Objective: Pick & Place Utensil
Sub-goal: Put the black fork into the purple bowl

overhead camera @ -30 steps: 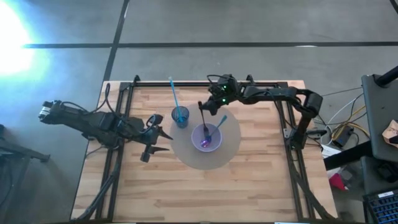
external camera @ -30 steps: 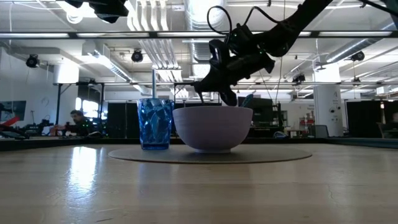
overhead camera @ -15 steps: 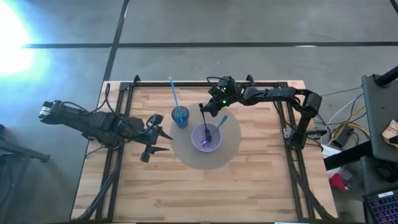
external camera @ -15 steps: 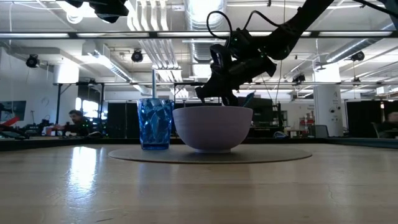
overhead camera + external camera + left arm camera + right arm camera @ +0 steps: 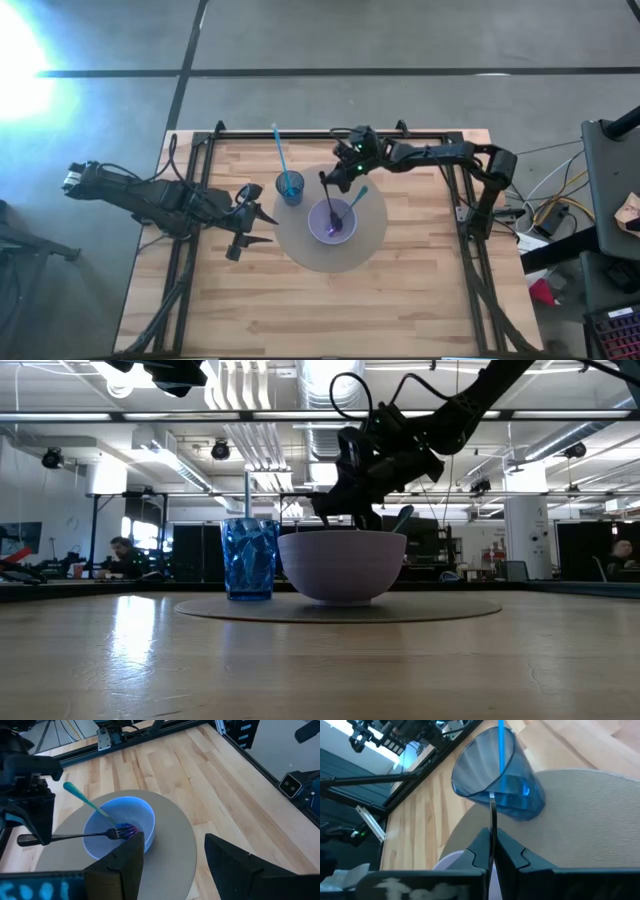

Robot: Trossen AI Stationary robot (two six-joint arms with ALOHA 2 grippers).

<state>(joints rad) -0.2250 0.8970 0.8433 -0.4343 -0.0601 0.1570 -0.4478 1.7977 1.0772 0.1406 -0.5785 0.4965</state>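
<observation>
The right gripper [image 5: 328,180] pinches a thin dark metal fork [image 5: 75,837], tines inside the smooth round lavender bowl [image 5: 100,827]; the left gripper [image 5: 262,228] waits, fingers apart.

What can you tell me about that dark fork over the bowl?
The fork is slim, dark and looks like metal. Its tines sit inside the pale bowl, near a teal utensil that leans on the rim. The right hand is shut on its thin handle, holding it slanted over the bowl's edge, beside the blue cup. Whether the tines touch the bowl's bottom is unclear.
</observation>
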